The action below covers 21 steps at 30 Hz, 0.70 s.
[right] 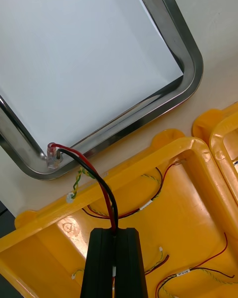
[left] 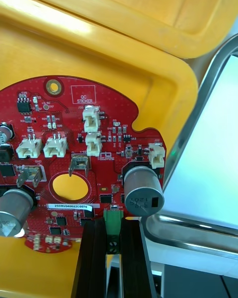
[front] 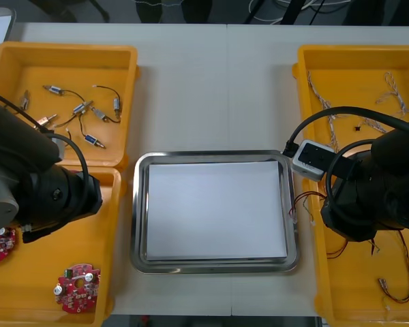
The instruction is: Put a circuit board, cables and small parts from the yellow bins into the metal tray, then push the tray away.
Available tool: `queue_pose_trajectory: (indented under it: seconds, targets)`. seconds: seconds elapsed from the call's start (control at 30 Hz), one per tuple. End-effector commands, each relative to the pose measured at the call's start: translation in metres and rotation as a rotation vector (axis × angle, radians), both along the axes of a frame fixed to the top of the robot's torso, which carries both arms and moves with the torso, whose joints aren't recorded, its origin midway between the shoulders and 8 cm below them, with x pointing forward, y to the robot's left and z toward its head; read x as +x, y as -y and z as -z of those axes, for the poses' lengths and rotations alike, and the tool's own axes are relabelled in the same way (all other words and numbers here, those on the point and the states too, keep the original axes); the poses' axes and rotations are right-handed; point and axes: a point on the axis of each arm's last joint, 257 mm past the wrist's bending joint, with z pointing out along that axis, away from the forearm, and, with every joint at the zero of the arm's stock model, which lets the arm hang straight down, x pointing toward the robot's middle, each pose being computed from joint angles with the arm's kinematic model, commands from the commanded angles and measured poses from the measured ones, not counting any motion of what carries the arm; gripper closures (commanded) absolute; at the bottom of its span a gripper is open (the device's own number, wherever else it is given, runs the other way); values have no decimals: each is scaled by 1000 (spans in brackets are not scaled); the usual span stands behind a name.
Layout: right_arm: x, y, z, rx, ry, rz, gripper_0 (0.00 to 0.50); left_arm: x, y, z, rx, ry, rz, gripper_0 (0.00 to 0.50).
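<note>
So, both arms were busy here. The left gripper (left: 113,219) was over the near-left yellow bin (front: 37,300), right by that bin's tray-side edge, with its fingers clamped on the green connector (left: 114,236) at the rim of a round red circuit board (left: 84,149). The board looked roughly level, parts side up, and one edge of it came close to the near-left corner of the metal tray (front: 211,155). I couldn't tell if the board was resting on the bin or lifted off it. The tray sat mid-table between the bins and was white inside, with nothing lying on the white part. The right gripper (right: 114,230) was above the near-right yellow bin (front: 322,279), fingers pinched nearly together on a red and black cable (right: 96,179). That cable ran from the fingertips over the bin's edge, and its small clear plug (right: 52,155) hung in the air by the tray's right rim. From the front you mostly got the bulky left arm (front: 34,184) and right arm (front: 375,184) covering the grippers. Two loose red boards (front: 76,286) lay in the near-left bin, one half under the arm. Small metal parts (front: 82,109) were scattered in the far-left bin (front: 68,68), thin twisted cables (front: 395,92) in the far-right bin (front: 347,68), and red and yellow cables (front: 395,289) in the near-right one.
</note>
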Motion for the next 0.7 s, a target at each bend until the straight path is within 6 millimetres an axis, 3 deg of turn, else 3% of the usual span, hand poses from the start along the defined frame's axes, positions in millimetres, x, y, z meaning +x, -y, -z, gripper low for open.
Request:
queue_pose_trajectory:
  seconds: [0.03, 0.57, 0.7]
  targets:
    - [5, -4, -7, 11, 25, 13, 500, 9, 28, -8, 16, 45, 60, 500]
    - [5, -2, -4, 13, 7, 24, 500, 28, 105, 9, -12, 49, 23, 500]
    - [6, -3, -5, 13, 8, 23, 500, 30, 115, 19, -1, 58, 20, 500]
